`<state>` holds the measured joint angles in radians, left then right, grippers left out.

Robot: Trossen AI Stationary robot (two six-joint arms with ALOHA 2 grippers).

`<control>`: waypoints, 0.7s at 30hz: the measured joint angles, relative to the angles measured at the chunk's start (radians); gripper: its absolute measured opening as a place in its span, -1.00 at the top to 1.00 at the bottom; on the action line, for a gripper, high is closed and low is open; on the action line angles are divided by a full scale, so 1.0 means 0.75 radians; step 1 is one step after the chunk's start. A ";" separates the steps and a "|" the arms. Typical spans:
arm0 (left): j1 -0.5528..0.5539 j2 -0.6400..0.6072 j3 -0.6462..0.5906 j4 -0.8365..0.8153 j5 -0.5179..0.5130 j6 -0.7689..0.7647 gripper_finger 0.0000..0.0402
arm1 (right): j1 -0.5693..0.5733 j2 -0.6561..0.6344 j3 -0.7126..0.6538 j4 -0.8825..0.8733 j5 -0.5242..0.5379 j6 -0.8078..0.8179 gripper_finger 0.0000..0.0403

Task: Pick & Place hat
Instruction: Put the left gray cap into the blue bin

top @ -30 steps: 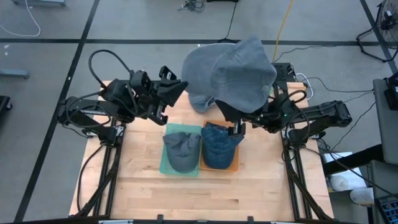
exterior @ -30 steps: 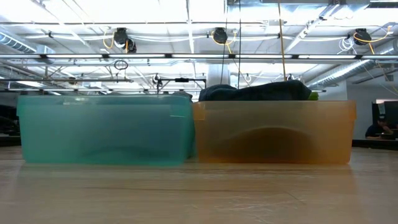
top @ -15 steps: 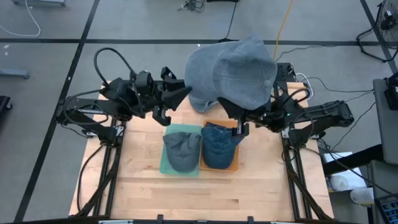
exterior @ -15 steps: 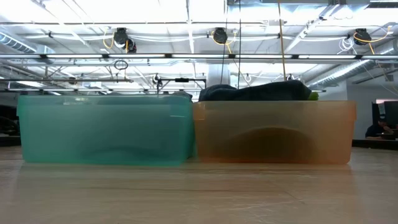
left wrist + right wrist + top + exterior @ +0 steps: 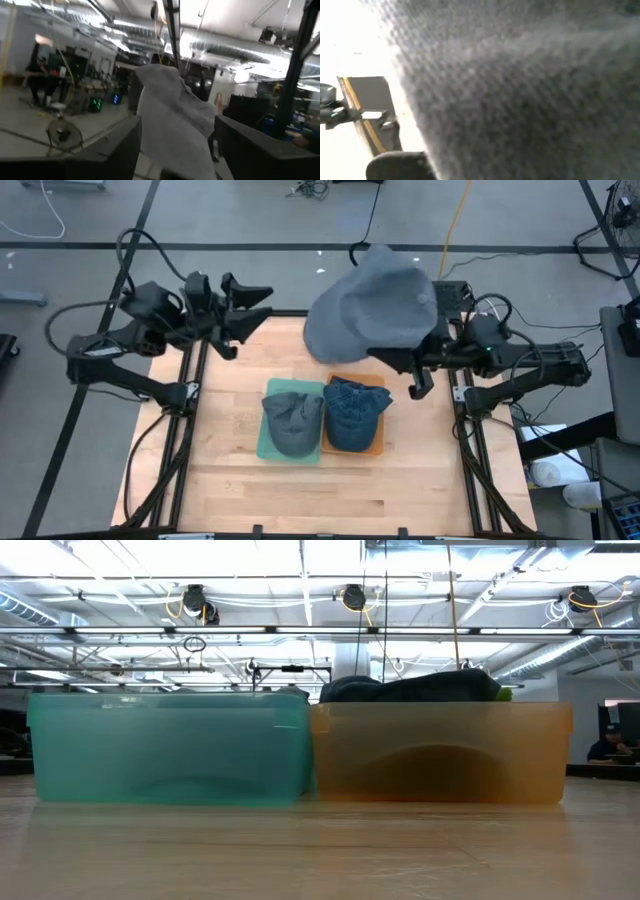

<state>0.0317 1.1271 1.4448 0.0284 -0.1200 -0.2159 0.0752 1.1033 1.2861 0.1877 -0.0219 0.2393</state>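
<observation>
While high view shows right gripper (image 5: 420, 365) clutching grey hat (image 5: 372, 305), low view misses it; left gripper (image 5: 245, 308) spread.

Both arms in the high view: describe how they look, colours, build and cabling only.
The left arm and right arm are black, built of chunky jointed segments, with black cables looping loosely off them. The left pincer ends in two tapered dark fingers.

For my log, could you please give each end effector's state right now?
Left end effector: open, empty.
Right end effector: closed, holding the grey hat.
</observation>
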 joint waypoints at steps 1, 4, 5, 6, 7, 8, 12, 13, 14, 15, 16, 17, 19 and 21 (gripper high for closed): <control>0.011 -0.009 0.000 -0.029 0.017 -0.010 -0.29 | -0.004 0.001 0.000 -0.029 -0.028 0.031 1.00; 0.042 -0.029 -0.001 -0.122 0.068 -0.047 -0.26 | -0.013 0.025 0.000 -0.088 -0.148 0.115 1.00; 0.054 -0.031 0.004 -0.158 0.088 -0.061 -0.24 | -0.013 0.037 0.001 -0.102 -0.193 0.139 1.00; 0.065 -0.032 0.018 -0.204 0.109 -0.075 -0.23 | -0.013 0.049 0.001 -0.113 -0.241 0.163 1.00; 0.076 -0.031 0.037 -0.249 0.135 -0.081 -0.21 | -0.013 0.065 0.001 -0.119 -0.287 0.192 1.00; 0.084 -0.029 0.058 -0.300 0.161 -0.089 -0.20 | -0.013 0.081 0.001 -0.119 -0.334 0.223 1.00; 0.100 0.002 0.144 -0.448 0.236 -0.074 -0.17 | -0.013 0.139 0.001 -0.132 -0.522 0.322 1.00; 0.100 0.012 0.164 -0.471 0.246 -0.061 -0.17 | -0.013 0.154 0.001 -0.142 -0.556 0.347 1.00; 0.100 0.022 0.184 -0.489 0.263 -0.046 -0.18 | -0.013 0.172 0.002 -0.154 -0.595 0.376 1.00; 0.100 0.030 0.205 -0.509 0.276 -0.034 -0.19 | -0.013 0.191 0.002 -0.161 -0.626 0.406 1.00; 0.100 0.038 0.226 -0.536 0.279 -0.026 -0.21 | -0.013 0.213 0.002 -0.164 -0.645 0.434 1.00; 0.100 0.046 0.246 -0.561 0.282 -0.023 -0.23 | -0.013 0.234 0.002 -0.168 -0.664 0.455 1.00; 0.100 0.063 0.281 -0.620 0.283 -0.019 -0.28 | -0.013 0.270 0.002 -0.179 -0.684 0.484 1.00; 0.100 0.091 0.314 -0.687 0.275 -0.019 -0.34 | -0.017 0.301 0.002 -0.177 -0.712 0.500 1.00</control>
<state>0.1066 1.1957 1.6802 -0.4866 0.0865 -0.2298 0.0623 1.3294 1.2873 0.0547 -0.5558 0.6143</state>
